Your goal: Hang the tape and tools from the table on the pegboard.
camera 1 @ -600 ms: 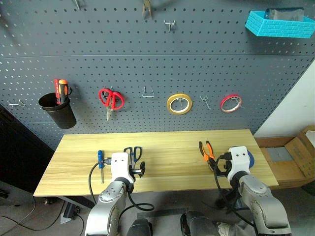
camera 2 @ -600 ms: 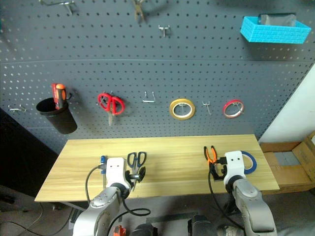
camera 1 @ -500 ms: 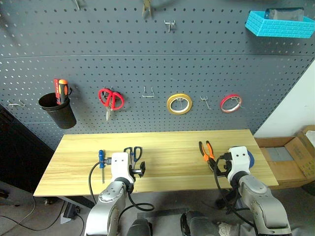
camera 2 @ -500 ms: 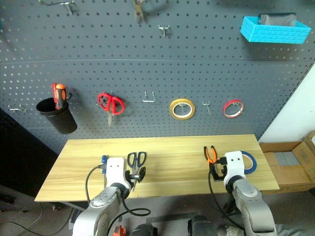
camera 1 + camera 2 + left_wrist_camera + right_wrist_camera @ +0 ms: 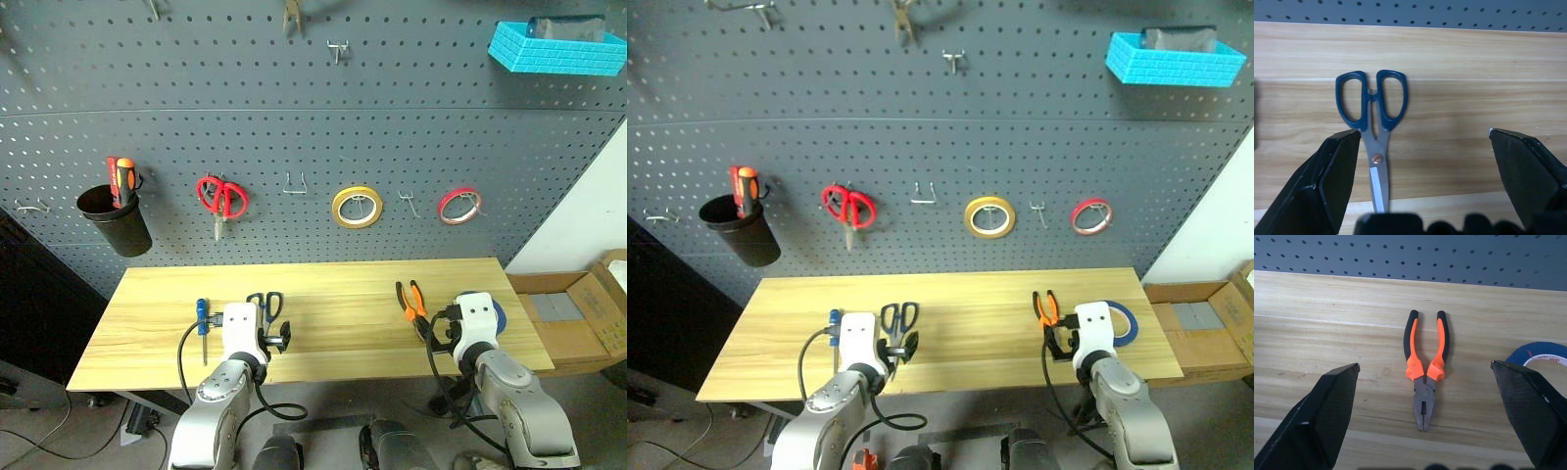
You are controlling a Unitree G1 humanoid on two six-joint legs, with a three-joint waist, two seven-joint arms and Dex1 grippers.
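Four items lie on table (image 5: 323, 323), none hung on pegboard (image 5: 294, 127). Left gripper (image 5: 1425, 147) spread wide, empty, blue-handled scissors (image 5: 1373, 122) between fingers. Right gripper (image 5: 1425, 382) spread, empty, over pliers (image 5: 1425, 367); blue tape (image 5: 1542, 355) beside pliers, blue-handled screwdriver (image 5: 200, 318) beside scissors. Step: pre-grasp. Next move likely: descend, clamp handles.

Even, soft indoor light, faint shadows, no glare; wrist views slightly soft up close.
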